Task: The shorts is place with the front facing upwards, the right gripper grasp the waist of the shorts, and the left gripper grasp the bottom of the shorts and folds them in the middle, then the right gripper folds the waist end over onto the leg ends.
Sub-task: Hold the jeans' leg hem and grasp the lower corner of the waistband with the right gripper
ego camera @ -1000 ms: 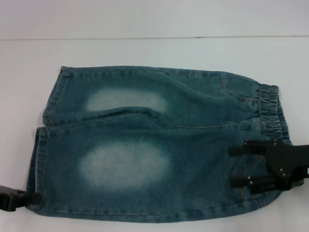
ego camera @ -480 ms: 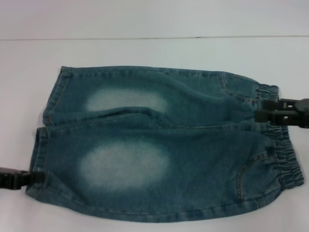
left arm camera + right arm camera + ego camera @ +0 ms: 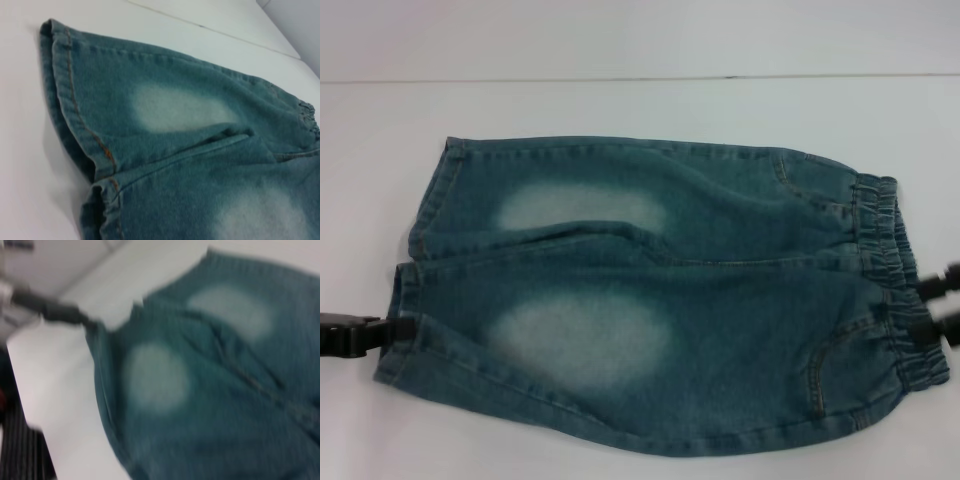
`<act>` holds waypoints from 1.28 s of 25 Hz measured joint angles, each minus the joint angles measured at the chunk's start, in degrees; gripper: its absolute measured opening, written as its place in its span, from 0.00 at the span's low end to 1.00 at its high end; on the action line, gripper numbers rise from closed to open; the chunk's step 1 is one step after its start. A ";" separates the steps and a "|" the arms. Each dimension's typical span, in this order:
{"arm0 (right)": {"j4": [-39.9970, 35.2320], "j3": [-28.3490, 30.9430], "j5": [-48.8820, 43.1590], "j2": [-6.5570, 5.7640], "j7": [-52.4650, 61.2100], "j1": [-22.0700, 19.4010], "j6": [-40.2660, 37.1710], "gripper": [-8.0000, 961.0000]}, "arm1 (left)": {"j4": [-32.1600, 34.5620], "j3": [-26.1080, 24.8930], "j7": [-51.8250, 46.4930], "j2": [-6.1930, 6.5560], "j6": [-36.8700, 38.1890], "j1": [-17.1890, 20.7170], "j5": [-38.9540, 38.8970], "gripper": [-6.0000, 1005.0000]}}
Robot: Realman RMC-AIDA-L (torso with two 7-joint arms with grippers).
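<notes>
Broadly, our white desk (image 3: 620, 110) carries the shorts (image 3: 650, 300), spread flat with the front up, waist (image 3: 890, 270) toward our right and the two leg hems (image 3: 410, 300) toward our left. We judge the denim soft but fairly thick: it should drape and bend along a fold line without springing back, and it will sag if lifted by one corner. The gathered elastic waist gives a bulky edge for a firm pinch; the stitched hem of the nearer leg is the natural hold at the other end.

Our left claw (image 3: 395, 330) lies at the edge of that nearer hem, touching the cloth; it has closed on it. Our right claw (image 3: 932, 305) sits just beside the waistband, its two fingers spread apart and holding nothing.
</notes>
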 joint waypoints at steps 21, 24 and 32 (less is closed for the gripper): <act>-0.36 -7.87 -19.06 2.92 1.11 3.19 6.64 0.97 | -2.14 0.44 0.46 0.33 -1.90 -0.91 -0.76 0.01; -0.27 -7.99 -20.31 3.60 1.24 3.71 7.06 0.96 | -2.16 0.44 0.64 0.30 -1.91 -0.93 -0.90 0.01; -0.12 -8.26 -23.03 5.04 1.10 4.89 7.03 0.94 | -2.27 0.37 1.03 0.08 -2.01 -1.01 -0.91 0.01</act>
